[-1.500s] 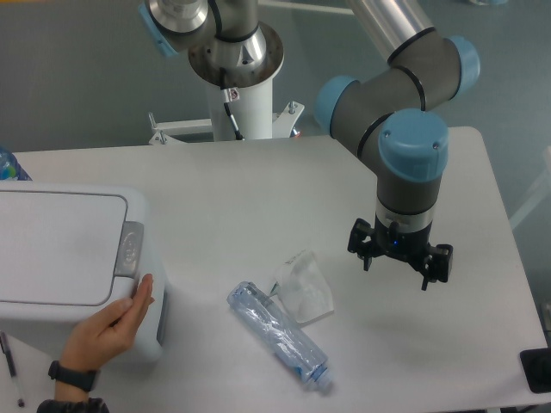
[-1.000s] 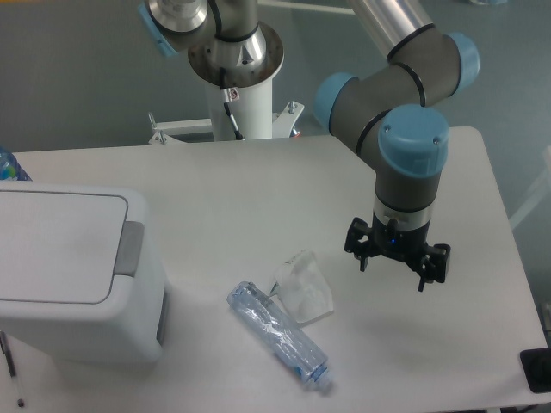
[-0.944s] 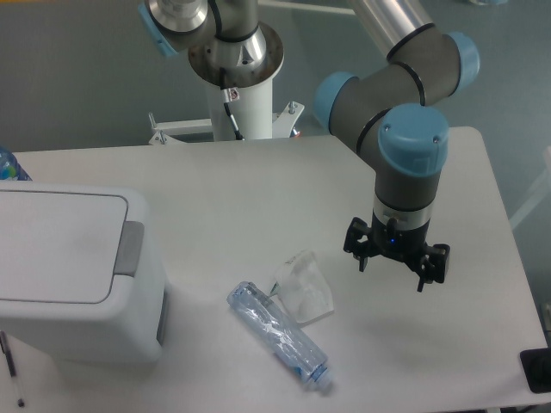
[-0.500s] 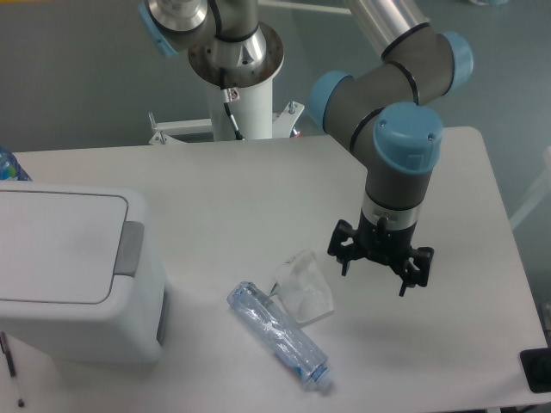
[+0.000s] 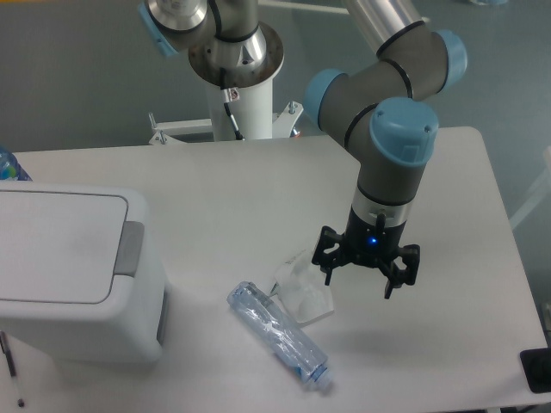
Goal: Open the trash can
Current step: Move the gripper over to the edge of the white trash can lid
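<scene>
Arm: bent at its blue-capped joints, wrist pointing down at a slight tilt over the table (image 5: 258, 189).
Gripper (image 5: 358, 280): fingers spread wide, holding nothing, hanging just right of the clear cup (image 5: 303, 287).
Trash can (image 5: 69, 267): far left of the table, lid flat and shut, grey tab facing the arm.
Bottle (image 5: 280, 335): lying beside the cup.

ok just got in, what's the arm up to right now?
Nothing is being handled at the moment. The gripper is open and empty, hanging over the table just right of a clear plastic cup lying on its side. A clear bottle lies flat in front of the cup. The trash can sits at the left edge with its lid down, and its grey push tab untouched, well away from the gripper.
</scene>
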Controlling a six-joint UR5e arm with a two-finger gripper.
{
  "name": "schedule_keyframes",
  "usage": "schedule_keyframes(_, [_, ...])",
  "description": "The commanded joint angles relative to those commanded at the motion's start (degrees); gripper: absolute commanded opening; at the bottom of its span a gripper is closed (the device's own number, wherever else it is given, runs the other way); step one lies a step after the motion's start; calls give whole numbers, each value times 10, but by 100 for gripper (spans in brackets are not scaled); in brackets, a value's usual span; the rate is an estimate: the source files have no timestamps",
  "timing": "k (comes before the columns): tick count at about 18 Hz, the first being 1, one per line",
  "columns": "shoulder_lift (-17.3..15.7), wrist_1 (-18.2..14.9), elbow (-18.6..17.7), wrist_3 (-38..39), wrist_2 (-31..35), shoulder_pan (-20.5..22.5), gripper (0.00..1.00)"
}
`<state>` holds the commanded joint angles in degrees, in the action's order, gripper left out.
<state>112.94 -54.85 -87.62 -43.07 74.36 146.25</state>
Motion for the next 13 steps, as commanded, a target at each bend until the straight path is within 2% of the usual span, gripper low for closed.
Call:
schedule_keyframes(4, [-10,0,0,76,-4,-17,100])
schedule_keyframes(7, [-23,-9,8,91,-19,-22,100])
schedule_keyframes(10, [-49,-52,11,91,-48,-34,100])
schedule_keyframes(13, [-55,-102,48,109,-85,-37,100])
